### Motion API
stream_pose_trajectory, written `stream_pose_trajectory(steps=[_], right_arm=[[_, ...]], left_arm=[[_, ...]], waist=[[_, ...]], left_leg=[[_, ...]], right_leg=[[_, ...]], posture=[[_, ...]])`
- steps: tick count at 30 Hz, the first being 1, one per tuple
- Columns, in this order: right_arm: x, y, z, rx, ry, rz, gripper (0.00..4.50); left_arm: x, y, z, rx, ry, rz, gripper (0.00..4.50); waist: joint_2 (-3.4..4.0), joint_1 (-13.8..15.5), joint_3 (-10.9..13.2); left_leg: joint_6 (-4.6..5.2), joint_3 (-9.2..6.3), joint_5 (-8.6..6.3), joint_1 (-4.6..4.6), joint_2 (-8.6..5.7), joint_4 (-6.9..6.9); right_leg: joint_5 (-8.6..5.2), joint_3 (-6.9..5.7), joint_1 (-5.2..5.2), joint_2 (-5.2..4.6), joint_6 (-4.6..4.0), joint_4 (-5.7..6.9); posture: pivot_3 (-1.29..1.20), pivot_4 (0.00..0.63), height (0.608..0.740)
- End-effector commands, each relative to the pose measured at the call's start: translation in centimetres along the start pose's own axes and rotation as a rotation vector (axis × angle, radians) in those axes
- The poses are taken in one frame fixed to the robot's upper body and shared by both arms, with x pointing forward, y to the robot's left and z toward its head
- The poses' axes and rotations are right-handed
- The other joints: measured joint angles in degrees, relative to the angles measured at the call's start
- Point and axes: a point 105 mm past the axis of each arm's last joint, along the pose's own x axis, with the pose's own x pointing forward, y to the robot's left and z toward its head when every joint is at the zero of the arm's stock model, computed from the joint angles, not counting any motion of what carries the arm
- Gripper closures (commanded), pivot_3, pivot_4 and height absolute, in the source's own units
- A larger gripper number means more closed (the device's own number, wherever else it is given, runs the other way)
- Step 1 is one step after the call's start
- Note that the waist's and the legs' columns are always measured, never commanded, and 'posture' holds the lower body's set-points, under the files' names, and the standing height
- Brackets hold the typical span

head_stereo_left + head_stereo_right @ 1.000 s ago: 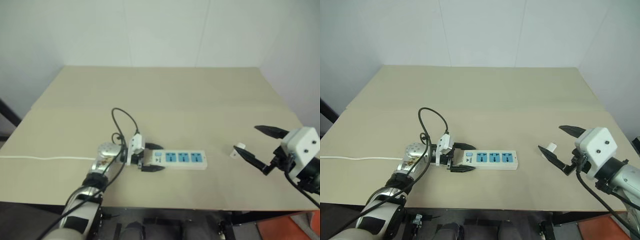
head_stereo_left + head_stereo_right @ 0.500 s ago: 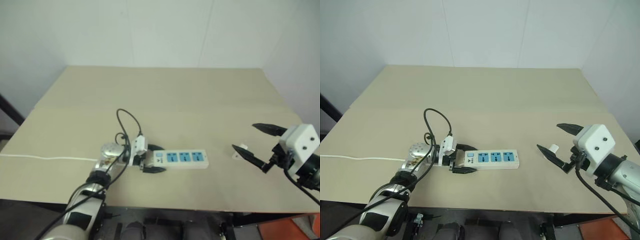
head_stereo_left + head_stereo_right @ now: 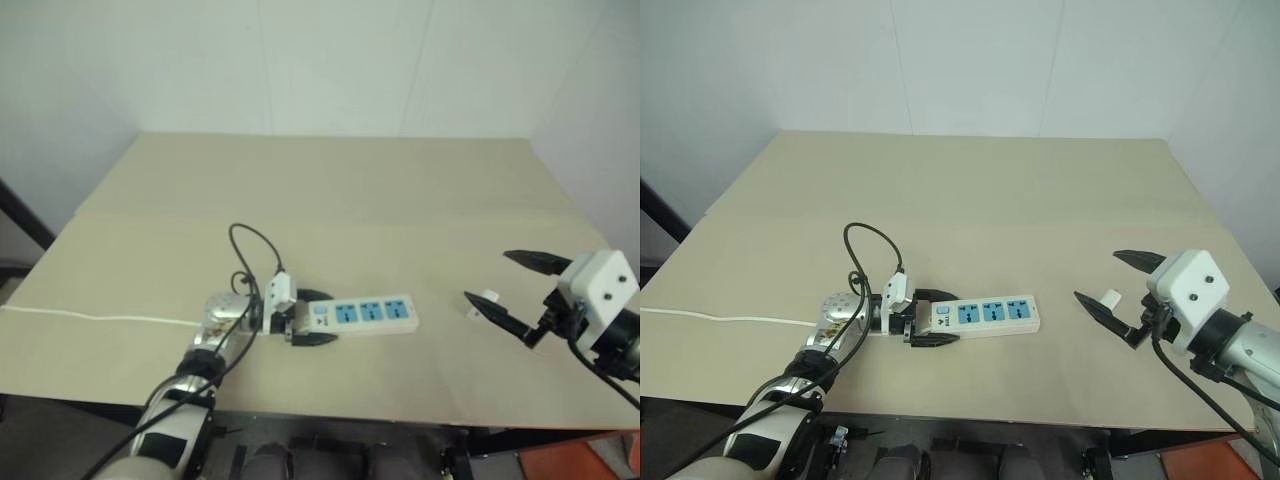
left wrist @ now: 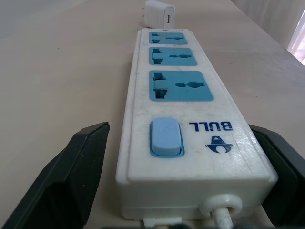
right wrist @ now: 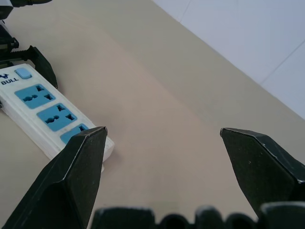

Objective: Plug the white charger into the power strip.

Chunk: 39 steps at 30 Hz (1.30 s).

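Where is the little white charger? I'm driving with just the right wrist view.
Observer: The charger lies on the table, to the right of the power strip, past the end without the switch. From the head camera it sits beside one fingertip of your right tool.
Operator: What is my other tool doing?
Observer: The left tool is open, with one finger on each side of the strip's switch end. The left wrist view shows a gap on both sides.
Operator: Where does the cord go?
Observer: The cord leaves the switch end and runs across the table to its left edge.
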Motion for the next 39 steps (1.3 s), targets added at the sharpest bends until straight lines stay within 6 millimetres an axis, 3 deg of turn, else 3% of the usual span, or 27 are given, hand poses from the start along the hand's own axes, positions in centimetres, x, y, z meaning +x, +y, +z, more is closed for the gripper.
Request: stream_pose_trajectory(steps=[1,3,16,24,29,39], right_arm=[[0.1,-0.2,0.8,-0.033,-0.025,0.008,0.0],[0.1,-0.2,0.9,-0.035,-0.028,0.011,0.0],[0.0,-0.5,0.3,-0.086,0.039,0.11,0.0],[-0.3,-1.4,-1.8,-0.464,0.32,0.463,0.0],[0.0,-1.8,-4.4,-0.772,0.433,0.705,0.0],[3.6,-4.7,-6.8,-1.074,0.489,0.868,0.0]], left_arm=[[1.3,-2.0,-2.4,-0.076,0.05,-0.068,0.61],[1.4,-2.2,-2.5,-0.084,0.049,-0.075,1.15],[0.6,-1.6,-1.9,-0.033,0.07,-0.091,1.19],[0.4,-1.5,-2.2,-0.033,0.088,-0.079,1.19],[0.7,-1.5,-2.3,-0.038,0.092,-0.073,1.19],[0.9,-1.7,-2.3,-0.05,0.095,-0.069,1.19]], waist=[[0.04,0.08,-0.03],[0.06,0.23,-0.06],[0.14,0.28,-0.11],[0.14,0.12,-0.11],[0.15,0.05,-0.11],[0.2,-0.16,-0.13]], left_leg=[[0.0,0.0,0.0,0.0,0.0,0.0],[0.0,0.0,0.0,0.01,-0.01,0.0],[0.01,0.0,-0.01,0.01,-0.01,0.0],[0.02,0.03,-0.01,0.01,0.01,-0.06],[0.01,0.06,-0.01,0.04,0.01,-0.05],[0.0,0.08,-0.01,0.08,-0.02,-0.05]], right_leg=[[0.0,0.0,0.01,0.0,0.0,0.0],[0.0,0.0,0.02,0.0,0.01,0.0],[-0.01,-0.01,0.04,0.0,0.02,-0.04],[-0.02,-0.02,0.01,0.0,0.05,-0.12],[-0.03,-0.02,0.03,-0.02,0.09,-0.15],[0.0,-0.01,0.03,-0.07,0.06,-0.14]], posture=[[0.0,0.15,0.74],[0.0,0.15,0.74],[0.0,0.15,0.74],[0.0,0.15,0.74],[0.0,0.15,0.74],[0.0,0.15,0.74]])
